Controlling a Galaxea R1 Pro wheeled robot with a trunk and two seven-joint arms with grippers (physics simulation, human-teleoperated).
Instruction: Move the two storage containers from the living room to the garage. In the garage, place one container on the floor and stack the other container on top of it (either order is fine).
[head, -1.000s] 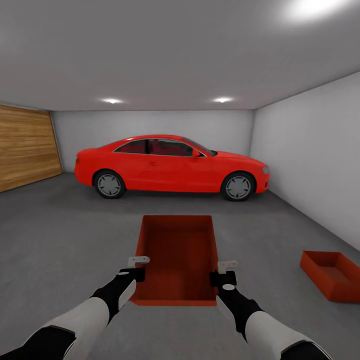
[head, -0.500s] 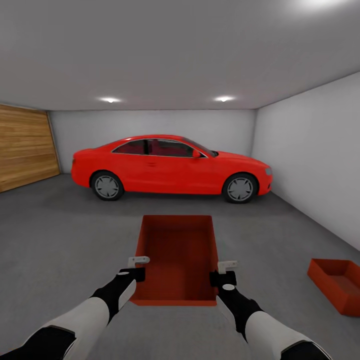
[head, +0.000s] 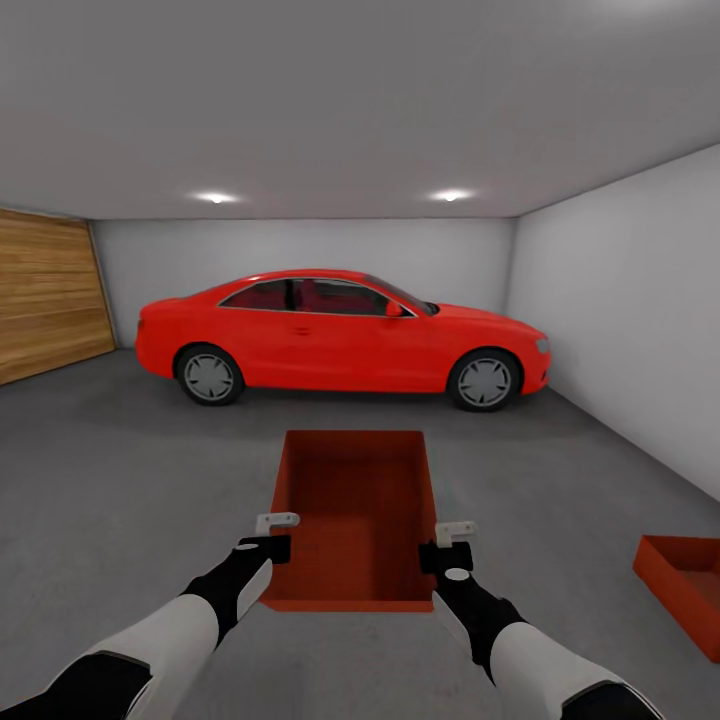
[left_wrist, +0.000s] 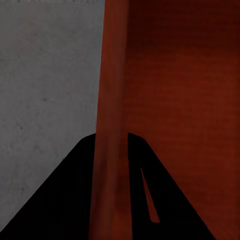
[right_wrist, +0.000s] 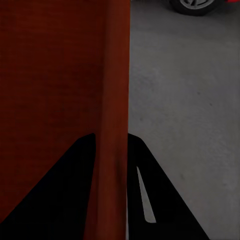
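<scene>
Head view shows the robot inside the garage, facing a red car (head: 340, 335) parked across the far end, with a wooden plank door (head: 50, 295) at the left. Both arms carry one storage container (head: 352, 515) out in front, above the grey concrete floor (head: 130, 470). The left pincer (head: 272, 535) is clamped on the bin's left wall and the right pincer (head: 452, 543) on its right wall; each wrist view shows that thin red wall (left_wrist: 111, 120) running between the dark fingers — so both are clenched on it. The second container (head: 690, 590) sits on the floor at the right, near the grey side wall, partly cut by the frame's edge.

The step in hand, as I judge it, is the carry toward the stacking spot. Next the base needs to turn right toward the grounded bin, line the held one up over it, lower it squarely and release.
</scene>
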